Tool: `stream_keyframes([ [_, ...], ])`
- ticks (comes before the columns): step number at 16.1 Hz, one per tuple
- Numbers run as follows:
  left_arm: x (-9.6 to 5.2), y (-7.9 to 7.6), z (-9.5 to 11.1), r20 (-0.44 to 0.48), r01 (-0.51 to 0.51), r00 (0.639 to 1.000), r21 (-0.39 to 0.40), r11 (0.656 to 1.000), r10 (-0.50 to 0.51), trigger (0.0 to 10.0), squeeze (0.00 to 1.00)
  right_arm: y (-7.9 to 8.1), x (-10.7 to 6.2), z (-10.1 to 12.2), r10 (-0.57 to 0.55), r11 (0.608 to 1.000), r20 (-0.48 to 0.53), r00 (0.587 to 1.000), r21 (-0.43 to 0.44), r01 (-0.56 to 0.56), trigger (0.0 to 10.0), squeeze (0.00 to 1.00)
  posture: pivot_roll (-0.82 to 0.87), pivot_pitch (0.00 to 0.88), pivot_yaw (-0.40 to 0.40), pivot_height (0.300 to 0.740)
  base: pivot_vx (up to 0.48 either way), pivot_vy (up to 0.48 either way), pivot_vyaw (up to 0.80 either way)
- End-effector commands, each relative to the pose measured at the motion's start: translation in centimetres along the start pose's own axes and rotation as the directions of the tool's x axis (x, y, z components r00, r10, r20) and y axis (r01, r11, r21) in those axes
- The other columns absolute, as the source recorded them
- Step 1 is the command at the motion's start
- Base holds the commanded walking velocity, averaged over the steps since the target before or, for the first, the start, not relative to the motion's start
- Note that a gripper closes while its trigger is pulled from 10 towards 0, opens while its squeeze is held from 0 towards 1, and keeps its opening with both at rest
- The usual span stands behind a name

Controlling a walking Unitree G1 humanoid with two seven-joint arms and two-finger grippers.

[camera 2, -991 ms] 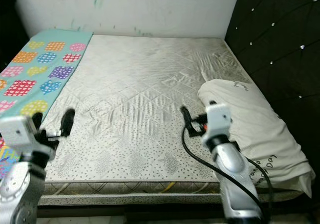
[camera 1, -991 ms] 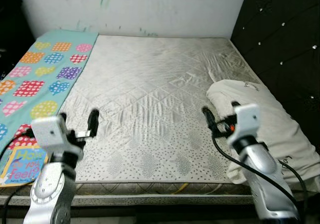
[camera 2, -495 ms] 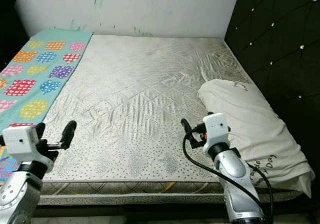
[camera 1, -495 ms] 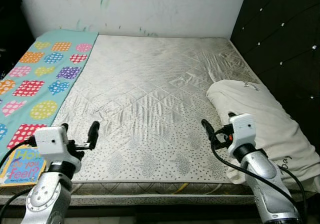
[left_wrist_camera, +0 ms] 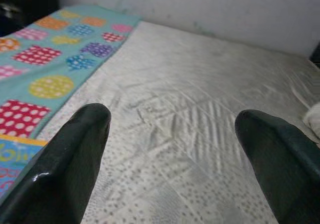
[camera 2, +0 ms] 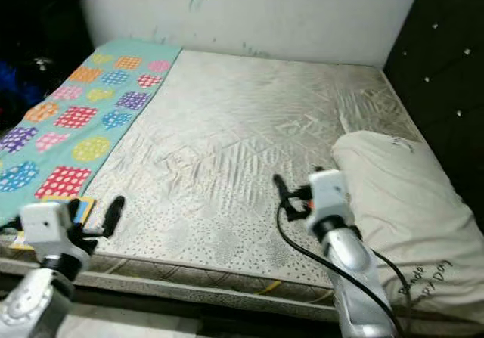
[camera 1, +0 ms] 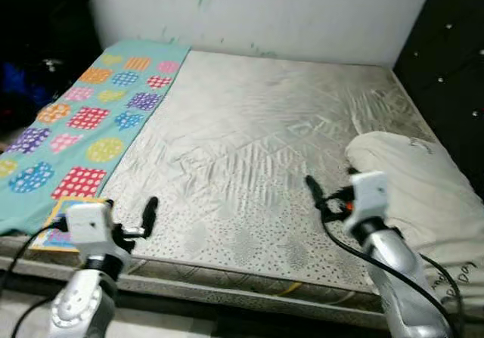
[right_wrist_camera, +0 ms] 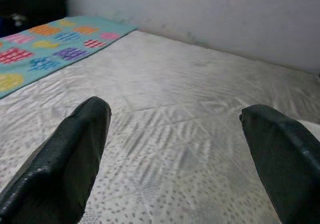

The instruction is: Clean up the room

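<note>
A bare quilted mattress [camera 1: 257,126] lies before me. Along its left side runs a teal blanket [camera 1: 83,126] with coloured dotted patches. A children's book [camera 1: 54,231] lies on the blanket's near corner, by the bed's front edge. A white pillow [camera 1: 423,194] rests at the right side. My left gripper [camera 1: 128,215] hovers open over the front left edge, just right of the book. My right gripper [camera 1: 331,190] is open above the mattress, just left of the pillow. Both wrist views show fingers [left_wrist_camera: 75,154] [right_wrist_camera: 65,159] spread wide with nothing between them.
A dark studded headboard panel [camera 1: 454,51] stands along the right. A white wall [camera 1: 265,13] with paint marks is behind the bed. At the far left there is a dark area with a blue object [camera 1: 19,77]. A strip of floor [camera 1: 189,324] shows below the bed's front edge.
The whole picture has shifted, so the camera has moved: the bed sits further right and the dark area at left has come into view. Both grippers stay open and empty.
</note>
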State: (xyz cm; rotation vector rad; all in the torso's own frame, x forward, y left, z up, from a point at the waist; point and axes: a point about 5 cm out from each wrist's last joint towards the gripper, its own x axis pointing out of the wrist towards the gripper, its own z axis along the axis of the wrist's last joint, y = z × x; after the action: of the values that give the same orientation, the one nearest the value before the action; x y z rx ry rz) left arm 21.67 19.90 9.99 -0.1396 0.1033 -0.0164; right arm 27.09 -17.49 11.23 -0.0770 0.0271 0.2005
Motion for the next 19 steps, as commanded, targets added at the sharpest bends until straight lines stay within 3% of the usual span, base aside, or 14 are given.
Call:
stream_keyframes([
  [1, 0.1, -0.5, 0.4, 0.022, 0.009, 1.0, 0.009, 1.0, -0.009, 10.0, 0.0, 0.1, -0.1, 0.9, -0.006, 1.0, 0.025, 1.0, 0.009, 0.006, 10.0, 0.0, -0.08, 0.0, -0.042, 0.74, 0.0, 0.0, 0.0],
  [5, 2.0, -1.1, 1.6, 0.096, -0.019, 0.995, -0.019, 1.0, 0.021, 10.0, 0.0, 0.9, 0.7, 1.5, 0.005, 1.0, 0.049, 0.999, 0.011, -0.005, 10.0, 0.0, -0.08, 0.0, -0.05, 0.74, 0.0, 0.0, 0.0],
  [7, 2.0, -1.1, 1.8, 0.106, -0.026, 0.994, -0.018, 0.999, 0.028, 10.0, 0.0, 0.7, 1.0, 1.8, -0.011, 1.0, 0.048, 0.999, 0.016, 0.011, 10.0, 0.0, -0.08, 0.0, -0.05, 0.74, 0.0, 0.0, 0.0],
  [11, 0.8, -1.0, 0.5, 0.052, -0.039, 0.998, -0.027, 0.999, 0.041, 10.0, 0.0, 1.1, -0.6, 1.0, -0.038, 0.999, 0.009, 0.999, 0.034, 0.038, 10.0, 0.0, -0.12, 0.0, -0.014, 0.74, 0.0, 0.0, 0.0],
  [14, 1.3, -1.2, -0.1, 0.022, -0.007, 1.0, -0.024, 1.0, 0.007, 10.0, 0.0, 0.9, -1.7, 0.2, -0.09, 0.995, -0.002, 0.996, 0.039, 0.09, 10.0, 0.0, -0.15, 0.0, 0.053, 0.74, 0.0, 0.0, 0.0],
  [17, 4.1, -2.0, 1.4, 0.056, 0.061, 0.997, -0.005, 0.998, -0.06, 10.0, 0.0, 0.1, -0.7, 1.1, -0.159, 0.987, 0.043, 0.986, 0.016, 0.158, 10.0, 0.0, -0.19, 0.0, 0.103, 0.74, 0.0, 0.0, 0.0],
  [19, 5.9, -2.0, 3.7, 0.12, 0.089, 0.989, 0.015, 0.996, -0.09, 10.0, 0.0, -1.5, -0.2, 1.9, -0.242, 0.97, 0.074, 0.968, 0.02, 0.241, 10.0, 0.0, -0.19, 0.0, 0.114, 0.74, 0.0, 0.0, 0.0],
])
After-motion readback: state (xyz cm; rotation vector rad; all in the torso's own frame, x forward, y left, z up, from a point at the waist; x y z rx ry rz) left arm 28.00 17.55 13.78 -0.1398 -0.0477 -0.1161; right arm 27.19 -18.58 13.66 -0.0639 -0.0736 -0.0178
